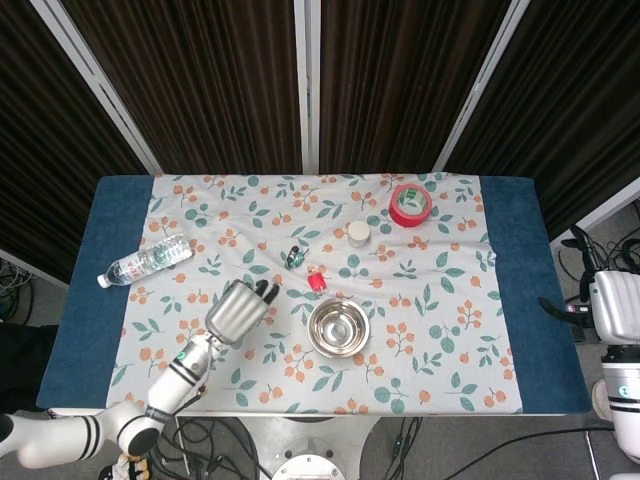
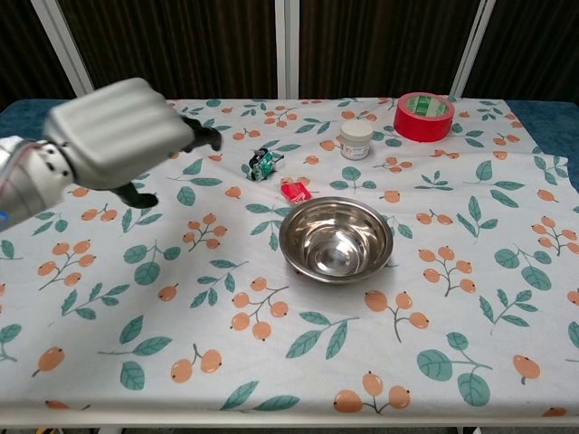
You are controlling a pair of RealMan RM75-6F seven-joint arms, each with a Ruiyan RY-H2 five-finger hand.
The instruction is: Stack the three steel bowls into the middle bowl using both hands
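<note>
- Left hand [image 2: 118,131]: raised above the floral tablecloth [image 2: 470,316] left of centre, back of the hand toward the chest camera, dark fingertips [image 1: 266,289] loosely apart and pointing toward the far side; it holds nothing.
- Right hand: at the head view's right edge, open, with its dark fingers spread.
- Steel bowls [image 2: 336,240]: upright, nested as one stack near the table's centre, well apart from the left hand; how many are nested cannot be told.
- Small red object [image 2: 294,192]: just beyond the stack's far rim.
- Small green-and-black object [image 2: 262,164]: a little farther back, to the left.
- White jar [image 2: 355,141] and red tape roll [image 2: 423,115]: toward the far right.
- Plastic water bottle [image 1: 145,261]: lying on its side at the tablecloth's left edge.
</note>
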